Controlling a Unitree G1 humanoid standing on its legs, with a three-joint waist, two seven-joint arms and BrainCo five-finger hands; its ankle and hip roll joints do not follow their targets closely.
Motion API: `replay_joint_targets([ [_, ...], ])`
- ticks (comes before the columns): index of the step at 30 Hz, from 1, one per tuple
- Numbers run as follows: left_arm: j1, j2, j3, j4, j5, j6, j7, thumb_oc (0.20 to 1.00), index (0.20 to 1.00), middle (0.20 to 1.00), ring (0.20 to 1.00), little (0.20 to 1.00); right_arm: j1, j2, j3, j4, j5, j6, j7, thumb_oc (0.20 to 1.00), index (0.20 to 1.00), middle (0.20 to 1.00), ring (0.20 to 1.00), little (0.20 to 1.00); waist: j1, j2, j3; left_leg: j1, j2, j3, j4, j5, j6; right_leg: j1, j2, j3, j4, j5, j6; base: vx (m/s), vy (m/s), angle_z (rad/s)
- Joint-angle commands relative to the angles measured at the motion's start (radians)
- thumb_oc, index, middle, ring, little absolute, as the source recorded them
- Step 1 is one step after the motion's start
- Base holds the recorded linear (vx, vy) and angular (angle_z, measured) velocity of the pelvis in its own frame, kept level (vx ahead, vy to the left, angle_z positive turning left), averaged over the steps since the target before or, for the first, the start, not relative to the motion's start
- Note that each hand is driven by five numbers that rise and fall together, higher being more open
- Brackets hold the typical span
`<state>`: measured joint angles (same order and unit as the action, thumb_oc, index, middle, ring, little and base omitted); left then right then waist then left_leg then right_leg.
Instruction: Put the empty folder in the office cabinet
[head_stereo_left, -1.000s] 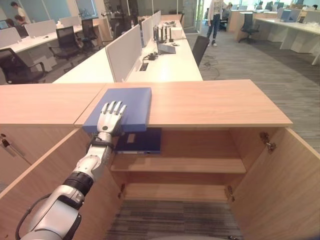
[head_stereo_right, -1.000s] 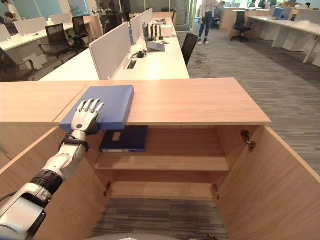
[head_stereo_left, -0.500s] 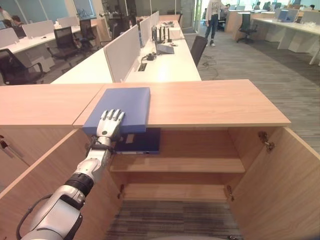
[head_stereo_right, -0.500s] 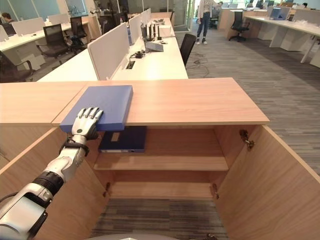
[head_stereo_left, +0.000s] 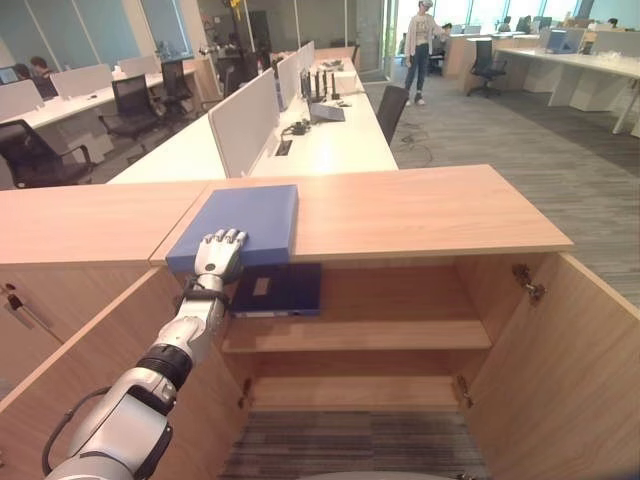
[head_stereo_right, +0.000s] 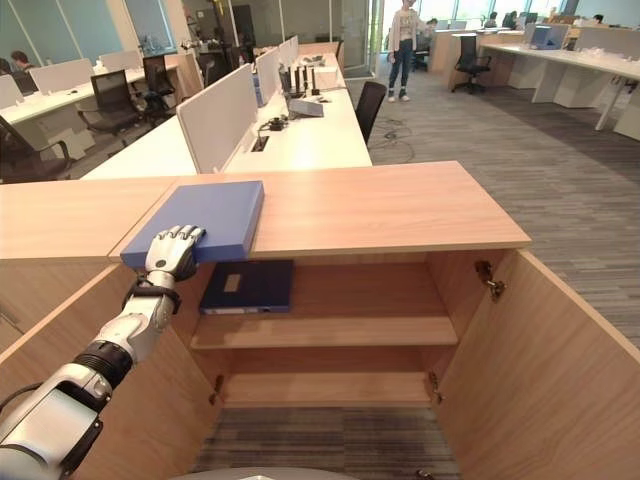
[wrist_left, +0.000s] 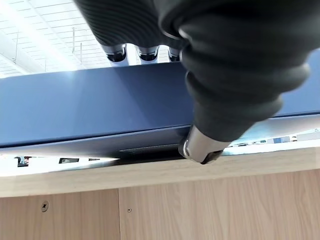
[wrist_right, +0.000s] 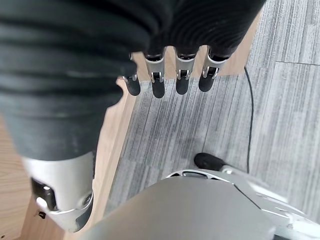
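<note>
Blue folder (head_stereo_left: 240, 222) lies flat on the cabinet top (head_stereo_left: 430, 208), near-left corner overhanging the open cabinet. Left robot hand (head_stereo_left: 218, 256) clasps that near edge, fingers above, thumb beneath, we judge to draw it off. Long axis runs near to far. Right robot hand (wrist_right: 165, 75) hangs released. 1 darker folder (head_stereo_left: 277, 290) sits on the upper shelf (head_stereo_left: 400, 335).

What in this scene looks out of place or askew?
The blue folder on the cabinet top sticks out past the front edge, with the left hand gripping that overhanging corner. A second folder lies flat on the upper shelf. Nothing seems damaged.
</note>
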<state>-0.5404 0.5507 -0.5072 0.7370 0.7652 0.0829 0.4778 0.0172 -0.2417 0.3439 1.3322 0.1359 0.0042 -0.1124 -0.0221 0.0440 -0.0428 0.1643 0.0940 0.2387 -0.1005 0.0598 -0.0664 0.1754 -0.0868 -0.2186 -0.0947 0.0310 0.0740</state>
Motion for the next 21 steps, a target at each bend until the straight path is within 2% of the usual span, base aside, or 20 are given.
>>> replay_joint_targets([
  [1, -0.094, 0.023, 0.042, 0.053, -0.110, -0.017, -0.058, 0.200, 0.200, 0.200, 0.200, 0.200, -0.073, 0.029, 0.007, 0.059, -0.002, -0.009, 0.007, 1.000, 1.000, 1.000, 1.000, 1.000, -0.009, -0.049, 0.037, 0.050, -0.033, -0.053, 0.013, -0.114, 0.003, 0.032, -0.040, -0.001, 0.007, -0.040, 0.063, 0.00, 0.000, 0.00],
  [2, -0.080, 0.019, 0.056, 0.006, -0.129, -0.031, -0.058, 0.200, 0.200, 0.200, 0.200, 0.200, -0.073, 0.031, 0.001, 0.059, 0.003, -0.010, 0.007, 1.000, 1.000, 1.000, 1.000, 1.000, -0.007, -0.050, 0.039, 0.050, -0.033, -0.055, 0.013, -0.114, 0.003, 0.032, -0.040, -0.002, 0.007, -0.041, 0.062, 0.00, 0.000, 0.00],
  [5, 0.090, -0.018, 0.172, -0.351, -0.246, -0.123, -0.087, 0.200, 0.200, 0.200, 0.200, 0.200, -0.075, 0.047, -0.061, 0.044, 0.077, -0.018, -0.001, 1.000, 1.000, 1.000, 1.000, 1.000, 0.010, -0.054, 0.052, 0.052, -0.033, -0.068, 0.013, -0.120, 0.007, 0.039, -0.041, -0.008, 0.007, -0.043, 0.060, 0.00, 0.000, 0.00],
  [6, 0.096, -0.017, 0.177, -0.359, -0.246, -0.121, -0.091, 0.200, 0.200, 0.200, 0.200, 0.200, -0.074, 0.047, -0.059, 0.044, 0.078, -0.018, -0.001, 1.000, 1.000, 1.000, 1.000, 1.000, 0.008, -0.054, 0.050, 0.049, -0.034, -0.068, 0.013, -0.115, 0.007, 0.036, -0.041, -0.008, 0.007, -0.040, 0.059, 0.00, 0.000, 0.00],
  [7, 0.224, -0.060, 0.226, -0.544, -0.348, -0.188, -0.136, 0.200, 0.200, 0.200, 0.200, 0.200, -0.085, 0.059, -0.100, 0.015, 0.143, -0.032, 0.004, 1.000, 1.000, 1.000, 1.000, 1.000, 0.021, -0.057, 0.060, 0.041, -0.035, -0.075, 0.013, -0.113, 0.010, 0.032, -0.043, -0.011, 0.007, -0.036, 0.057, -0.01, 0.014, 0.03],
  [8, 0.309, -0.087, 0.233, -0.636, -0.425, -0.227, -0.187, 0.200, 0.200, 0.200, 0.200, 0.200, -0.089, 0.063, -0.123, -0.010, 0.193, -0.042, 0.008, 1.000, 1.000, 1.000, 1.000, 1.000, 0.029, -0.057, 0.070, 0.041, -0.035, -0.079, 0.013, -0.118, 0.011, 0.035, -0.043, -0.012, 0.007, -0.037, 0.057, 0.00, 0.000, 0.00],
  [10, 0.434, -0.109, 0.220, -0.730, -0.546, -0.263, -0.280, 0.200, 0.200, 0.200, 0.200, 0.200, -0.101, 0.068, -0.148, -0.064, 0.277, -0.067, 0.019, 1.000, 1.000, 1.000, 1.000, 1.000, 0.040, -0.059, 0.081, 0.026, -0.038, -0.083, 0.013, -0.110, 0.015, 0.023, -0.044, -0.013, 0.007, -0.029, 0.057, -0.04, 0.007, 0.04],
  [11, 0.492, -0.115, 0.217, -0.758, -0.629, -0.261, -0.333, 0.200, 0.200, 0.200, 0.200, 0.200, -0.098, 0.066, -0.153, -0.097, 0.316, -0.076, 0.033, 1.000, 1.000, 1.000, 1.000, 1.000, 0.046, -0.059, 0.087, 0.019, -0.038, -0.085, 0.013, -0.108, 0.017, 0.018, -0.044, -0.014, 0.007, -0.027, 0.057, -0.03, 0.004, 0.12],
  [12, 0.493, -0.115, 0.218, -0.759, -0.630, -0.260, -0.333, 0.200, 0.200, 0.200, 0.200, 0.200, -0.098, 0.066, -0.152, -0.097, 0.316, -0.076, 0.033, 1.000, 1.000, 1.000, 1.000, 1.000, 0.045, -0.059, 0.086, 0.019, -0.038, -0.085, 0.013, -0.108, 0.017, 0.018, -0.044, -0.014, 0.007, -0.027, 0.057, -0.05, -0.001, 0.15],
  [13, 0.545, -0.106, 0.210, -0.785, -0.704, -0.263, -0.380, 0.200, 0.200, 0.200, 0.200, 0.200, -0.104, 0.061, -0.158, -0.136, 0.346, -0.081, 0.047, 1.000, 1.000, 1.000, 1.000, 1.000, 0.054, -0.058, 0.100, 0.010, -0.038, -0.091, 0.013, -0.103, 0.019, 0.012, -0.043, -0.017, 0.007, -0.024, 0.056, -0.06, -0.012, 0.12],
  [14, 0.646, -0.063, 0.231, -0.863, -0.785, -0.271, -0.452, 0.200, 0.200, 0.200, 0.200, 0.200, -0.092, 0.058, -0.165, -0.235, 0.405, -0.097, 0.067, 1.000, 1.000, 1.000, 1.000, 1.000, 0.067, -0.059, 0.110, 0.001, -0.037, -0.097, 0.013, -0.099, 0.021, 0.006, -0.042, -0.023, 0.007, -0.023, 0.056, -0.06, -0.012, 0.05],
  [15, 0.653, -0.060, 0.235, -0.869, -0.789, -0.269, -0.456, 0.200, 0.200, 0.200, 0.200, 0.200, -0.086, 0.059, -0.162, -0.239, 0.407, -0.095, 0.067, 1.000, 1.000, 1.000, 1.000, 1.000, 0.066, -0.060, 0.107, 0.001, -0.037, -0.097, 0.013, -0.099, 0.021, 0.006, -0.042, -0.023, 0.007, -0.023, 0.056, -0.05, -0.019, 0.01],
  [17, 0.738, 0.015, 0.254, -0.989, -0.887, -0.285, -0.548, 0.200, 0.200, 0.200, 0.200, 0.200, -0.058, 0.051, -0.192, -0.370, 0.528, -0.125, 0.093, 1.000, 1.000, 1.000, 1.000, 1.000, 0.075, -0.063, 0.108, -0.010, -0.036, -0.104, 0.013, -0.098, 0.020, 0.000, -0.040, -0.031, 0.007, -0.024, 0.059, -0.02, -0.010, 0.09],
  [21, 0.743, 0.045, 0.251, -1.059, -0.988, -0.289, -0.585, 0.200, 0.200, 0.200, 0.200, 0.200, -0.034, 0.044, -0.194, -0.496, 0.614, -0.150, 0.116, 1.000, 1.000, 1.000, 1.000, 1.000, 0.076, -0.066, 0.105, -0.017, -0.037, -0.109, 0.013, -0.096, 0.018, -0.003, -0.040, -0.039, 0.007, -0.024, 0.060, -0.01, -0.003, 0.16],
])
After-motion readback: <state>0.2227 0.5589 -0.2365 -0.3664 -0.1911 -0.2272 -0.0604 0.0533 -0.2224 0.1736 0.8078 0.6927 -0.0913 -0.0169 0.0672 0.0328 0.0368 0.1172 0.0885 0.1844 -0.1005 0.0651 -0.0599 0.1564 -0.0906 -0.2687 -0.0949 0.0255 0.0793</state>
